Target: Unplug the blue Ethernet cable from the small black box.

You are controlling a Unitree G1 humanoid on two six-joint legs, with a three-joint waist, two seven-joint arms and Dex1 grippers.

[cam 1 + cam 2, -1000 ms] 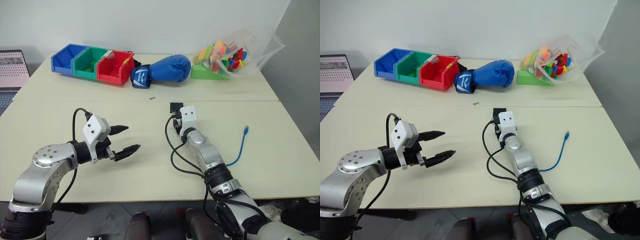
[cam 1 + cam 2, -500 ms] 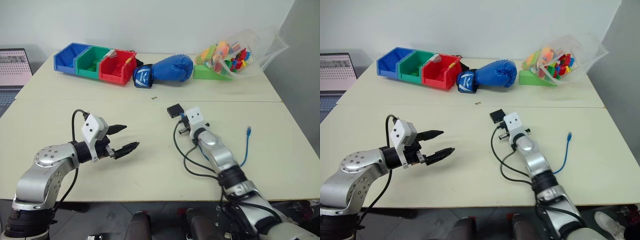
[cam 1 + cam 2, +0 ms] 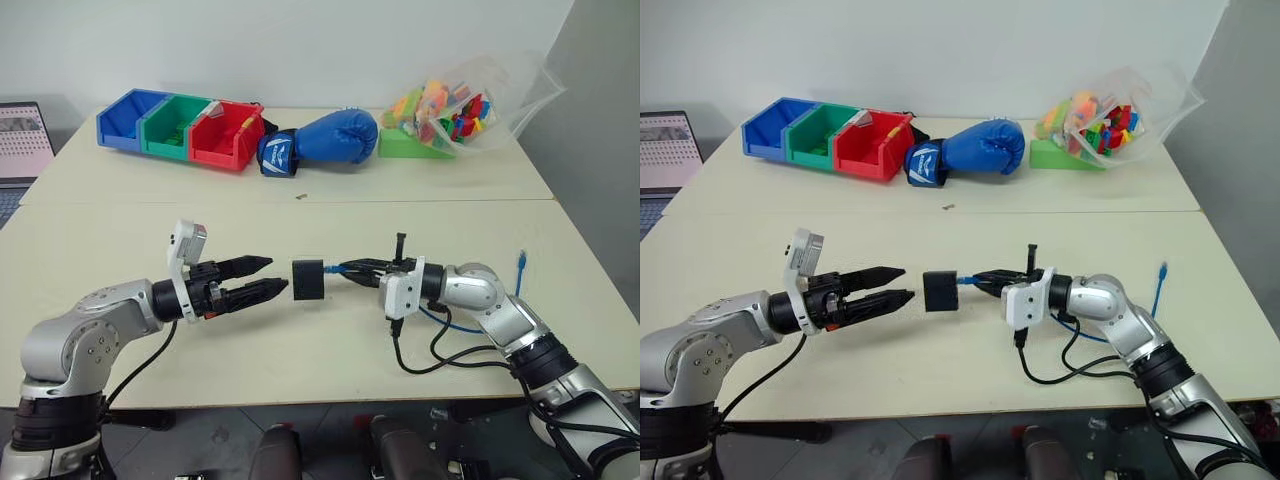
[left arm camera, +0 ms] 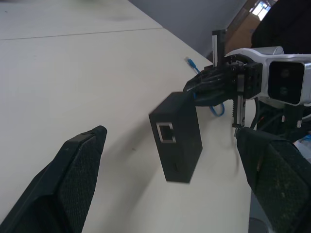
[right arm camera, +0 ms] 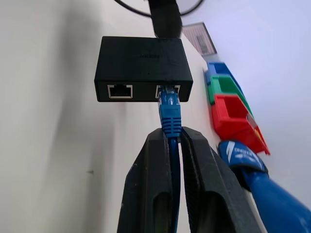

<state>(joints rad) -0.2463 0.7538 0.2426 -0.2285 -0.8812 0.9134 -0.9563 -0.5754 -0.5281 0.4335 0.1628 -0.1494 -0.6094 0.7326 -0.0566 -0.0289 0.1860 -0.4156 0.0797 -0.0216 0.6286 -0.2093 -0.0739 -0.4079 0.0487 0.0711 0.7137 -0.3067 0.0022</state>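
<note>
Cable and box hung above the worktop (image 3: 300, 340): the right end effector (image 3: 352, 268) pinched the blue Ethernet cable (image 5: 170, 114), plugged into the small black box (image 3: 308, 279), lying level, pointing toward the left end effector (image 3: 269, 276), spread wide, empty.

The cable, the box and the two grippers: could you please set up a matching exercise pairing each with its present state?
Things:
1. blue cable
2. black box
3. left gripper
4. right gripper

States:
A. open, fingers pointing at the box, not touching it
B. shut on the cord just behind its plug
C. lifted off the table, hanging from the plug
D. plugged into one of two ports on the box's side, its free end lying on the table

Pairs: 1-D, 2-C, 3-A, 4-B
</note>
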